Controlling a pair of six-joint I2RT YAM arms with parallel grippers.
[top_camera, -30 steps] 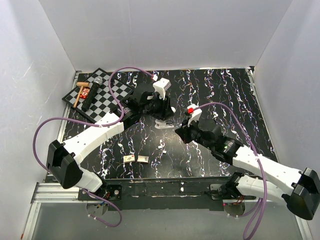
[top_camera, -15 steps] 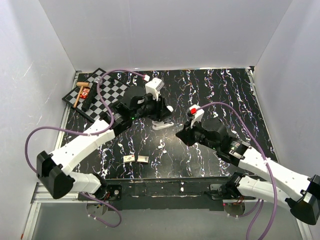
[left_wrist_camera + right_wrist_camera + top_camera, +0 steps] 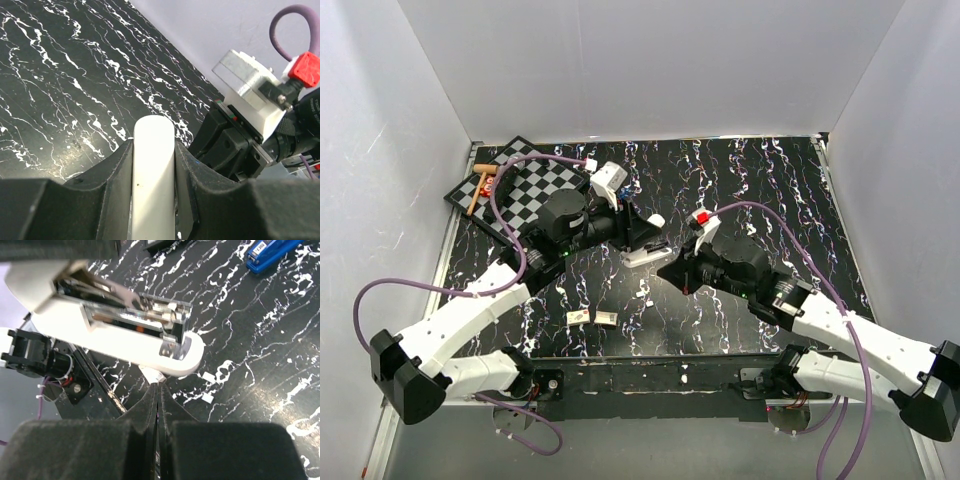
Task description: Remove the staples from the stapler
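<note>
Left arm's wrist has drawn back to the left since the earlier frames, and the right gripper (image 3: 667, 272) has edged nearer the stapler (image 3: 646, 256). Stapler is at mid-table, hinged open, its white arm clamped between the fingers of the left gripper (image 3: 638, 232). The right wrist view best shows the exposed metal magazine (image 3: 150, 307), the right fingers pressed together on nothing just below the base, and a blue item (image 3: 270, 252) lying apart. Table (image 3: 750, 180) is black with white veining; walls (image 3: 650, 70) are plain white.

Plain pale walls (image 3: 650, 60) enclose three sides of a black desk (image 3: 770, 180) streaked white; lighting seems even and diffuse.
</note>
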